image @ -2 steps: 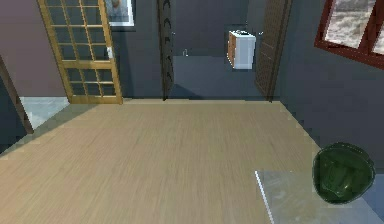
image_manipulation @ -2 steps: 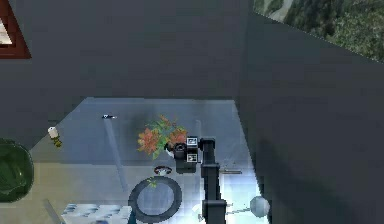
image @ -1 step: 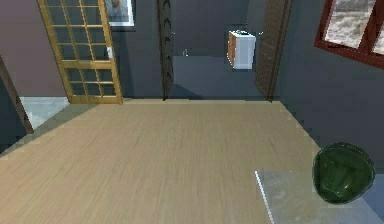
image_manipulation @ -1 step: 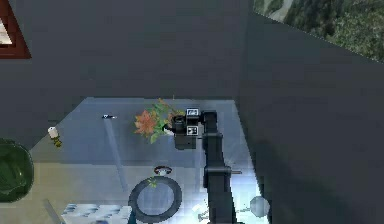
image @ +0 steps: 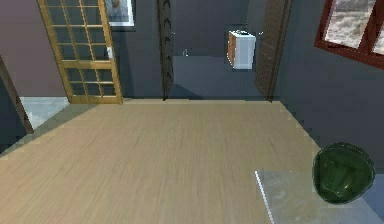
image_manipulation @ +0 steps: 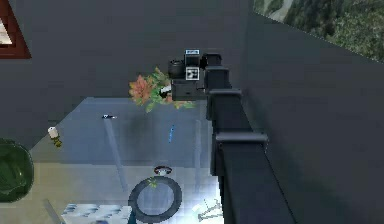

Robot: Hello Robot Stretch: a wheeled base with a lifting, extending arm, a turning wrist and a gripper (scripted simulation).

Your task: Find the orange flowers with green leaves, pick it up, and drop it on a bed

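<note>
Flowers [image_manipulation: 147,90] with green leaves show just beside claw [image_manipulation: 170,90].

Pale wood-plank floor [image: 170,150] runs to dark grey walls [image: 20,50]. A wooden glass-paned door [image: 85,50] stands at the forward view's left, with a dark open doorway [image: 210,60] in the middle and a red-framed window [image: 352,30] at upper right. A glass desk [image_manipulation: 110,140] meets the wall.

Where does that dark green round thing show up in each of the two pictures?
Forward view: the green round thing sits in the bottom right corner, at the far end of the glass table.
Arm side view: the green round thing is cut off by the left edge, low down, by the table's left side.
Shared landmark: the glass table, low on the forward view's right and across the arm side view's lower left.
</note>
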